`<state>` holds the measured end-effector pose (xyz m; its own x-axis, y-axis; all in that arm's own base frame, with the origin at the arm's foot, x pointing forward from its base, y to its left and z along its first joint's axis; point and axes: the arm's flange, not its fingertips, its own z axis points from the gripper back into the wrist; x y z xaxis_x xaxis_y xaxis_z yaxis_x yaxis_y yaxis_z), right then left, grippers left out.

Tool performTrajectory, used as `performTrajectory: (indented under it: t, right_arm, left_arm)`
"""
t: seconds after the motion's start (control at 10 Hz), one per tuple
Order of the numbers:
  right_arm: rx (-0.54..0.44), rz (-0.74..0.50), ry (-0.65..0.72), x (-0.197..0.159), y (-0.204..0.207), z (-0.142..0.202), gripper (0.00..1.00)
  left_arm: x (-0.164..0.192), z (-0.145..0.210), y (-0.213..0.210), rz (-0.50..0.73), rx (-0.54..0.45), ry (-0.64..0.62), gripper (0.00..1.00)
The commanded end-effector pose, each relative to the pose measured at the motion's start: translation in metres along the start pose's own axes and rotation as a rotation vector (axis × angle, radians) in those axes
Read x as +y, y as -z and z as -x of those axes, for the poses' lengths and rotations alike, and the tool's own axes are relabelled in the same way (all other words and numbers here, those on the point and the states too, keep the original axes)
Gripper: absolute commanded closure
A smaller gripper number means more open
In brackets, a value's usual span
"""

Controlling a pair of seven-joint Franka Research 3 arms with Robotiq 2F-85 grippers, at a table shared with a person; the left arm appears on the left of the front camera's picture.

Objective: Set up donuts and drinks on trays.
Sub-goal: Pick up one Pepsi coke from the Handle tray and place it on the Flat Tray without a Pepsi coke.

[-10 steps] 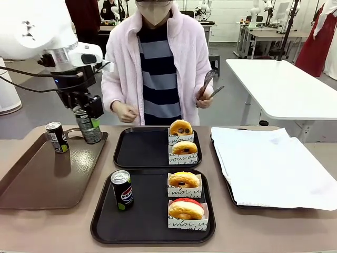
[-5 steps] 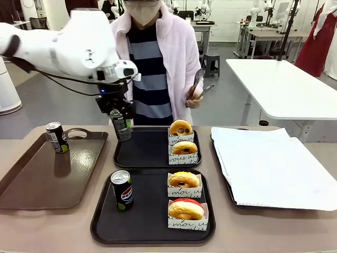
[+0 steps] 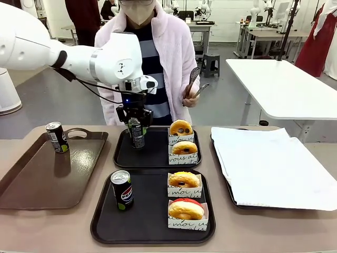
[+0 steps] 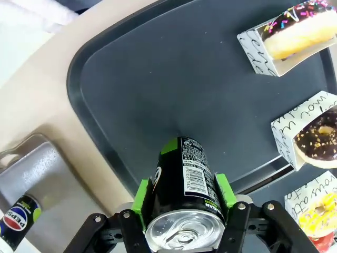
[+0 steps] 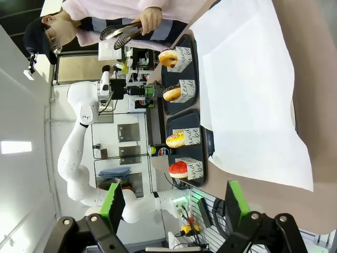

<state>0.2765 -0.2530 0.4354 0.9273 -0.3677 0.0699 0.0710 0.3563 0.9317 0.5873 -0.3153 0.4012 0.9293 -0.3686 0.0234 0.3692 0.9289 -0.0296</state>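
The left pincer (image 3: 136,125) holds a drink can (image 3: 137,133) over the far black tray (image 3: 152,153), beside two donuts (image 3: 180,127). The right pincer (image 5: 174,205) stands wide, empty. The near tray (image 3: 147,216) looks finished; only setting down this can seems left.

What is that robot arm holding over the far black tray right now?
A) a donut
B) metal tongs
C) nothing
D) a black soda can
D: the left gripper has its green pads clamped on a black soda can above the far black tray.
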Motion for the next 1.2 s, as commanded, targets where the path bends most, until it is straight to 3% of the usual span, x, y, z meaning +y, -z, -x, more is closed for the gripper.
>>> performTrajectory:
  t: [0.0, 0.8, 0.9, 1.0, 1.1]
  right_arm:
    - [-0.009, -0.020, -0.011, 0.001, 0.000, -0.001, 0.00]
    - [-0.009, -0.020, -0.011, 0.001, 0.000, -0.001, 0.00]
    - [-0.009, -0.020, -0.011, 0.001, 0.000, -0.001, 0.00]
    - [-0.009, -0.020, -0.011, 0.001, 0.000, -0.001, 0.00]
    - [-0.009, -0.020, -0.011, 0.001, 0.000, -0.001, 0.00]
  left_arm:
    - [0.001, -0.006, -0.003, 0.005, -0.016, -0.026, 0.41]
    - [0.005, 0.000, 0.014, 0.013, 0.002, 0.006, 0.39]
    - [0.004, 0.002, 0.013, 0.013, 0.003, 0.010, 0.21]
    - [0.005, 0.003, 0.011, 0.012, 0.000, 0.009, 0.19]
    - [0.005, 0.004, 0.010, 0.011, 0.001, 0.009, 0.02]
